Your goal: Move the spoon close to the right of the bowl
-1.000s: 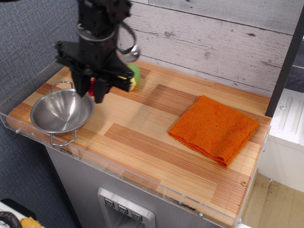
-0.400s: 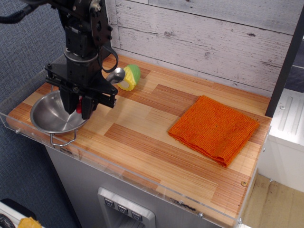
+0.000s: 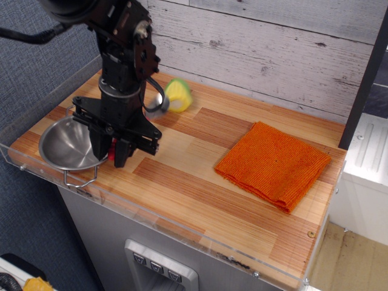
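Observation:
The steel bowl (image 3: 68,144) with wire loop handles sits at the front left of the wooden counter (image 3: 200,188). My gripper (image 3: 109,155) is lowered at the bowl's right rim, fingers pointing down. It is shut on the spoon (image 3: 113,144): a bit of red handle shows between the dark fingers. The shiny scoop head (image 3: 160,102) sticks up behind the arm, right against the toy corn. Most of the handle is hidden by the gripper.
A yellow-green toy corn (image 3: 179,95) lies at the back near the plank wall. A folded orange cloth (image 3: 273,163) lies on the right half of the counter. A clear plastic rim (image 3: 182,227) edges the counter's front and left side.
My gripper has come down and a little to the right with the spoon, from above the bowl to its right rim. The corn has shifted slightly to the right.

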Robot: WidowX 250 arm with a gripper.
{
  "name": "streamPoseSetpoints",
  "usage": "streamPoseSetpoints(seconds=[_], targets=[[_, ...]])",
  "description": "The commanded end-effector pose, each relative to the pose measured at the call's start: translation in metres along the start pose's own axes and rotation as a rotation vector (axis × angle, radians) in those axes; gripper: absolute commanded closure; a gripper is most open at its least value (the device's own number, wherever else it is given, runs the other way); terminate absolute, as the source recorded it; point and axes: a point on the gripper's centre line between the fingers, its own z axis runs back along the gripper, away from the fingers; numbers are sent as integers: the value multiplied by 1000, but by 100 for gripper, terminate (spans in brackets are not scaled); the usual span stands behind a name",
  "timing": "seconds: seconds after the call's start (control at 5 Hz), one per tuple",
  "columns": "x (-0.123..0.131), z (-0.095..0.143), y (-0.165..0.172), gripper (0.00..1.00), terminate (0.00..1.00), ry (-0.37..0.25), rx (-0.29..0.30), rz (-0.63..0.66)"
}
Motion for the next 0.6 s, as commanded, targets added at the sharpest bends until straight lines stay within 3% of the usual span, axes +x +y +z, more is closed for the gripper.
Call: streamPoseSetpoints(seconds=[0.0,0.2,0.4], targets=[[-7,2,-9,100,0,-7,7,-3],[-8,5,-9,0,0,-5,-8,19],[-7,9,-10,0,0,-4,8,31]])
